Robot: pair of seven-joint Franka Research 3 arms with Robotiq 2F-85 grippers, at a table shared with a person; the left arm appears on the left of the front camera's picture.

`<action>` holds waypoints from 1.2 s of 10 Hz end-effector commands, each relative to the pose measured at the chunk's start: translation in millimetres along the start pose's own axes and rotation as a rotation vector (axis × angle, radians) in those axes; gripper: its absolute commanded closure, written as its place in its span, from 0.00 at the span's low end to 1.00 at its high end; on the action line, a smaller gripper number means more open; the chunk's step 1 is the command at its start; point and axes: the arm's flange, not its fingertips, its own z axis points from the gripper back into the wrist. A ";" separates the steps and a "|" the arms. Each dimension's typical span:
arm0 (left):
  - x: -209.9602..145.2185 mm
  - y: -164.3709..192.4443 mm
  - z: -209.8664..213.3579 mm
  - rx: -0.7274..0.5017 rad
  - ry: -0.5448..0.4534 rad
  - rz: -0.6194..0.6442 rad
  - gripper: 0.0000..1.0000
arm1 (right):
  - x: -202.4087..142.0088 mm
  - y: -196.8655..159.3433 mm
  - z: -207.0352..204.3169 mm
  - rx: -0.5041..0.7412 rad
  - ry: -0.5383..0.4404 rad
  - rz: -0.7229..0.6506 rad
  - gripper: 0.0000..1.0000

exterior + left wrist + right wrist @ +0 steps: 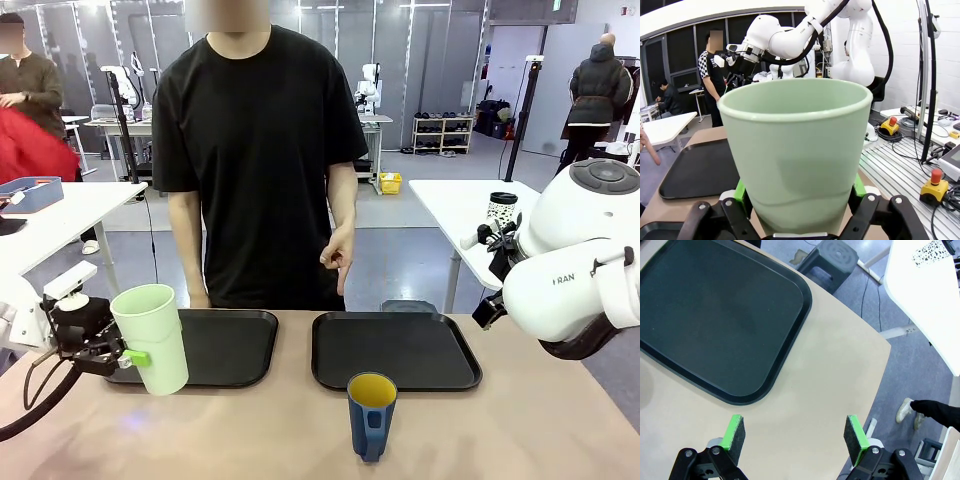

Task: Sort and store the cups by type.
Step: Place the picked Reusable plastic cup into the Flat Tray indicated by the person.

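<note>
Both black trays — the left tray [230,345] and the right tray [400,350] — lie bare and open from above. The blue mug [371,415] stands on the table [520,430] just before the right tray's near edge. The person's hand [338,258] hangs at the far side, near the gap between trays.

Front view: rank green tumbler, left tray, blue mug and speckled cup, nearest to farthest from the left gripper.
1. The pale green tumbler, clamped in the left gripper.
2. The left black tray, just behind it.
3. The dark blue mug, front, mid-table.
4. The white speckled cup, on the white table far right.
</note>
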 end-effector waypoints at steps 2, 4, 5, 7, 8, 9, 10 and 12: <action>10.9 36.7 -23.3 -0.004 -0.014 -0.039 0.14 | 0.2 0.0 -0.9 -0.001 -0.004 0.003 0.00; 21.4 76.3 -47.0 -0.028 -0.027 -0.061 0.14 | 0.2 0.0 -0.9 -0.001 -0.004 0.003 0.00; 26.0 98.1 -60.4 -0.019 -0.025 -0.068 0.14 | 0.2 0.0 -0.9 -0.001 -0.004 0.003 0.00; 28.9 139.0 -91.5 -0.013 -0.013 -0.049 0.14 | 0.2 0.0 -0.9 -0.001 -0.004 0.003 0.00; 26.7 157.9 -111.6 -0.017 0.027 -0.038 0.14 | 0.2 0.0 -0.9 -0.001 -0.004 0.003 0.00; 24.2 171.7 -133.3 -0.044 0.029 -0.022 0.14 | 0.2 0.0 -0.9 -0.001 -0.004 0.003 0.00; 21.9 183.9 -151.4 -0.037 0.014 -0.014 0.14 | 0.2 0.0 -0.9 -0.001 -0.004 0.003 0.00; 17.0 205.9 -181.0 -0.025 -0.009 -0.004 0.14 | 0.2 0.0 -0.9 -0.001 -0.004 0.003 0.00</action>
